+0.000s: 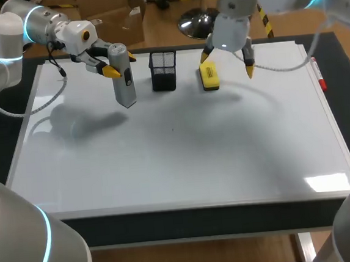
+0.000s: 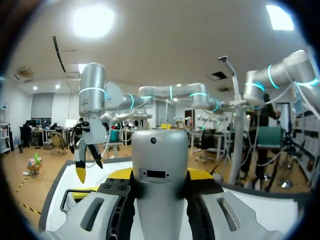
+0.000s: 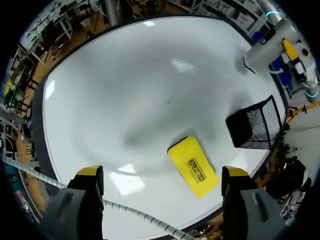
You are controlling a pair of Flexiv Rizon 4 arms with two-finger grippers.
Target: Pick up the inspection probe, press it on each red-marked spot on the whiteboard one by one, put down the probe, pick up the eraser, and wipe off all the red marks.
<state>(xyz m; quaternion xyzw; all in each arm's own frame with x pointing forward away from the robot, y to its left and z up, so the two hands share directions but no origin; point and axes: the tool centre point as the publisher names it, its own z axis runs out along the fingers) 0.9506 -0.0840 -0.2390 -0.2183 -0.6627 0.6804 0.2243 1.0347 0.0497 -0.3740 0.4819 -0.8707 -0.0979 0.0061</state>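
- A black mesh basket (image 1: pixel 163 70) stands upright on the whiteboard (image 1: pixel 177 161), and everything below is placed from it.
- The probe (image 1: pixel 124 86), a grey cylinder with a rounded top, is held upright just to the left of the basket and apart from it.
- The left gripper (image 1: pixel 121 64) is clamped on the upper part of the probe, with one yellow tip on each side of it. In the left wrist view the grey body fills the gap between the fingers (image 2: pixel 200 176).
- The probe's lower end is up in the air, well above the board surface. Its shadow falls on the board farther left of the basket.
- The eraser (image 1: pixel 209 76), a yellow block, lies flat on the board just to the right of the basket, clear of its wall.
- The right gripper (image 1: pixel 227 63) hangs over the eraser on the right side of the basket, with its fingers spread wide apart. Neither yellow tip touches the eraser, which lies between them.
- In the right wrist view the eraser sits ahead of the fingers, and the basket is just beyond it.
- A small dark speck (image 1: pixel 173 129) sits on the board on the near side of the basket.
- A pen with a red end (image 1: pixel 321 80) lies far to the right of the basket, on the board's frame.
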